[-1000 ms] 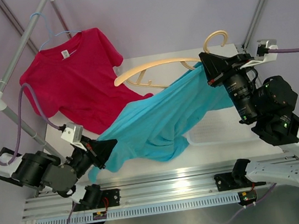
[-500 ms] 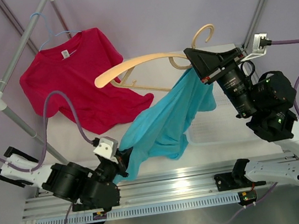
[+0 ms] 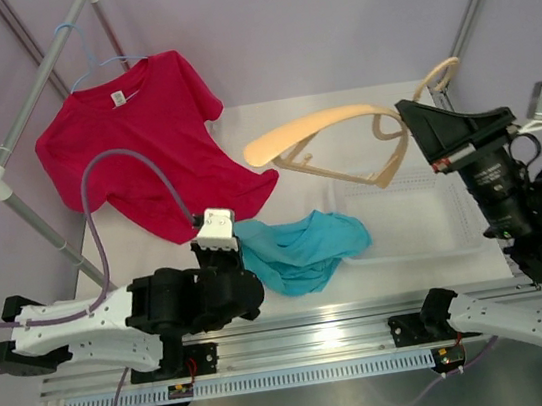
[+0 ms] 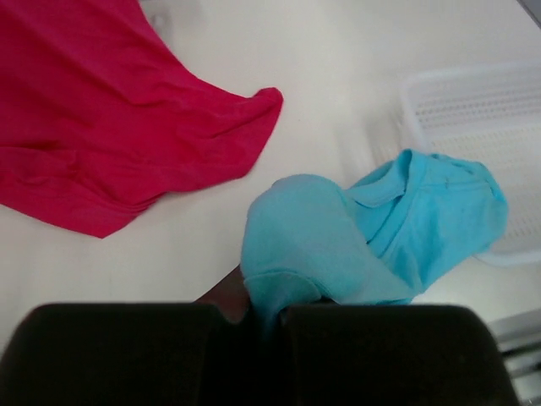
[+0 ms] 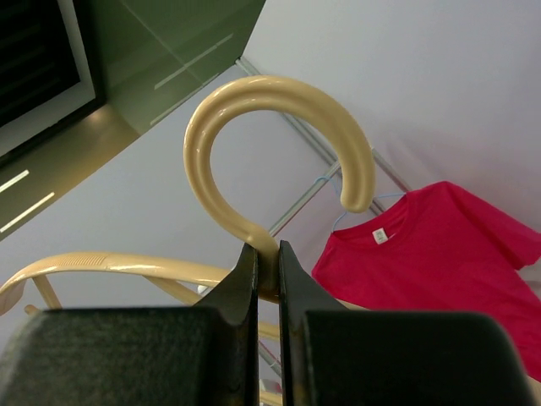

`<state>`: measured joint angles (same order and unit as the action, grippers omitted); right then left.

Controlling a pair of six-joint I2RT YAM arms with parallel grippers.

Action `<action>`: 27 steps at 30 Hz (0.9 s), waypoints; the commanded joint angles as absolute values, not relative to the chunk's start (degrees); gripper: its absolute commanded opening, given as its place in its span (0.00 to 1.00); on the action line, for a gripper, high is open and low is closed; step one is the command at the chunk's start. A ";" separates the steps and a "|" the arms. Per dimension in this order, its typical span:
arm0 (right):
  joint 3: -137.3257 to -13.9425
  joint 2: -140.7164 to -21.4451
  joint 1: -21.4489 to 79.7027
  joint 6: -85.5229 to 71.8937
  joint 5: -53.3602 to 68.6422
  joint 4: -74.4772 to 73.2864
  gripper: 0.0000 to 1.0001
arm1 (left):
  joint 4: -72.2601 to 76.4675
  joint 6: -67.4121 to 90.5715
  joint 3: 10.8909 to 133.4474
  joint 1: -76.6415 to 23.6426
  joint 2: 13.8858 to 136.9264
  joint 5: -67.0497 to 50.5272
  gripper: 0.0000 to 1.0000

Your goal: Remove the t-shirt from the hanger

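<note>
The turquoise t-shirt [image 3: 303,247] hangs bunched from my left gripper over the table, off the hanger, its right part over the near left corner of a white tray. My left gripper [image 3: 239,256] is shut on its left edge; in the left wrist view the t-shirt [image 4: 372,237] runs into the shut left gripper [image 4: 269,309]. The cream hanger [image 3: 326,127] is bare and held up in the air over the table's back. My right gripper [image 3: 417,122] is shut on its neck below the hook; the right wrist view shows the hanger [image 5: 279,127] hook rising from the shut right gripper [image 5: 268,262].
A red t-shirt [image 3: 136,141] hangs on a blue wire hanger from the grey rail [image 3: 41,74] at the back left, its hem resting on the table. A white mesh tray [image 3: 424,217] sits on the right half. The aluminium base rail [image 3: 311,344] runs along the near edge.
The turquoise t-shirt has slid off the hanger and now hangs from my left gripper. My left gripper pulled it right and down. My right gripper swung the bare hanger to the right.
</note>
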<state>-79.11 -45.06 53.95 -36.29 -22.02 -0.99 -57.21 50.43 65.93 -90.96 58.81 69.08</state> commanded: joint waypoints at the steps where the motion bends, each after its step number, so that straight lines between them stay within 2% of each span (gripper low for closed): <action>1: -76.82 -37.37 53.53 -34.03 -27.59 -3.33 0.00 | -54.94 50.55 70.66 -87.90 58.97 72.31 0.00; 6: -74.45 -29.63 53.61 -29.98 -31.20 -9.40 0.00 | -46.61 38.52 76.36 -82.98 59.32 73.57 0.00; 10: -72.95 -27.43 53.61 -28.13 -33.13 -12.21 0.00 | -46.06 34.02 81.38 -71.49 61.34 67.95 0.00; 15: -72.07 -26.28 53.61 -26.90 -33.14 -12.83 0.00 | -46.41 31.82 82.97 -63.64 63.72 64.35 0.00; 19: -70.84 -26.02 53.61 -26.54 -32.87 -12.48 0.00 | -44.39 31.73 81.40 -62.75 65.91 60.83 0.00; 25: -67.85 -25.31 53.61 -26.02 -31.38 -13.09 0.00 | -29.11 28.83 71.47 -62.75 67.15 47.74 0.00; 27: -67.07 -24.70 53.61 -25.23 -31.20 -14.14 0.00 | -25.32 28.30 68.82 -62.75 67.67 44.31 0.04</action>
